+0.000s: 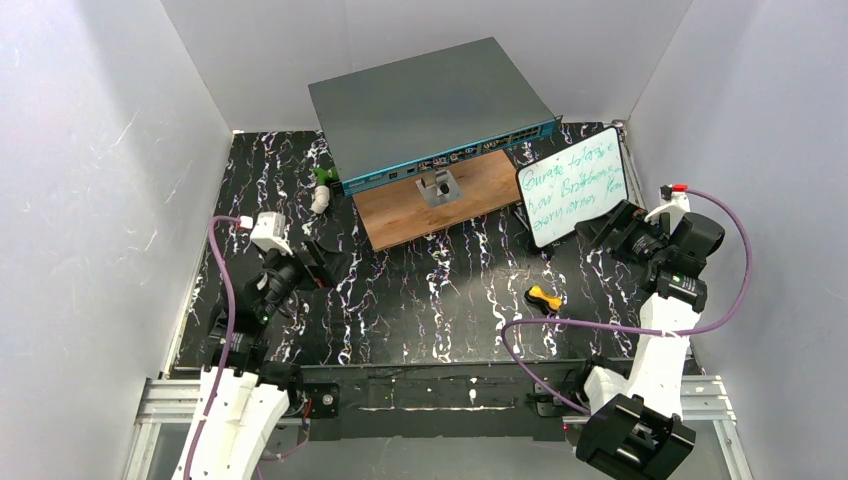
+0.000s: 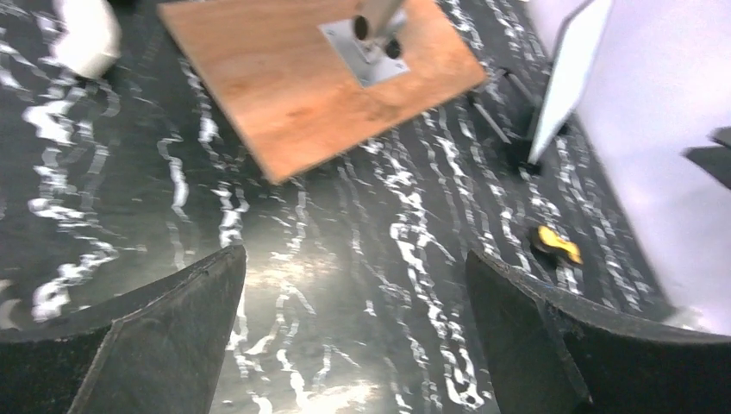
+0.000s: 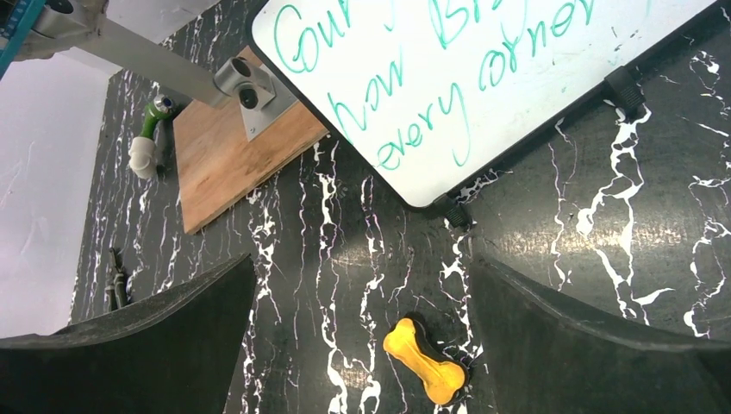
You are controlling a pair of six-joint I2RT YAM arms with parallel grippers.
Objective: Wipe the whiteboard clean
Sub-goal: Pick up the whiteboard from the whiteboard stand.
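- Both grippers are spread as wide as they go and hold nothing. The right gripper [image 3: 359,261] hangs over the black marbled tabletop [image 1: 420,300] off the right end of the wooden board [image 1: 400,222], facing the whiteboard [image 1: 572,187]. The left gripper [image 2: 355,253] hovers off the wooden board's near left corner.
- I judge the step in hand to be fetching the wiper. A small yellow-and-black piece [image 3: 425,360], bone-shaped, lies flat on the tabletop. It is nearer the arm bases than the wooden board's right corner and apart from it. It looks like the eraser, though I cannot confirm a felt face from here.
- To do it well, I would bring the right gripper down over that piece and turn the wrist so the jaws straddle its narrow waist. I would close only once both fingers are level with it.
- For wiping, I would press lightly. The whiteboard only leans on small black feet [image 3: 454,212], so a hard push could slide it or tip it back. Steadying its rim with the left gripper may help.
- The whiteboard stands tilted back just beyond the wooden board's right end. It is a small white rectangle with rounded corners and a thin dark rim.
- Three lines of green handwriting cover most of its face, and none of it has been wiped. I cannot read it all.
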